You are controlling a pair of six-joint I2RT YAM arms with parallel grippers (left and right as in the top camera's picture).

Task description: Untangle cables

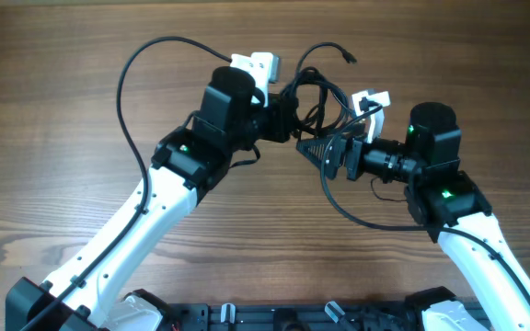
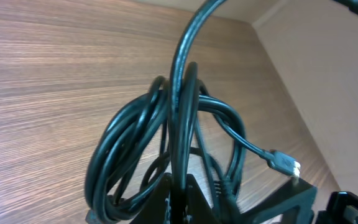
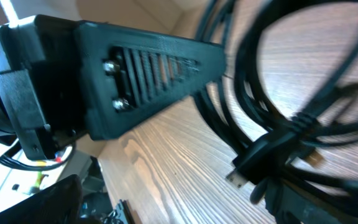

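Two white robot arms are meeting over a wood-grain table (image 1: 63, 92), just above the middle of the overhead frame, where a knot of thin black cables (image 1: 325, 97) is bunching between them. The left tool (image 1: 288, 115), reaching in from the lower left, is clamping shut on the cables. In its wrist view the tool (image 2: 180, 190) is sitting at the bottom edge and the cables (image 2: 179, 124) are rising from it in several overlapping loops above the table. One strand is arcing out through the top of the frame, and a plug (image 2: 284, 163) with a silvery tip is sticking out at the right. The right tool (image 1: 313, 147), coming in from the lower right, is standing wide open and gripping nothing, its black fingers pointing toward the bundle. In its wrist view one slatted finger (image 3: 148, 68) is crossing the upper left, while the cables (image 3: 278, 137) are looping, partly blurred, through the right half. Another plug (image 3: 241, 171) is poking out near the lower centre.
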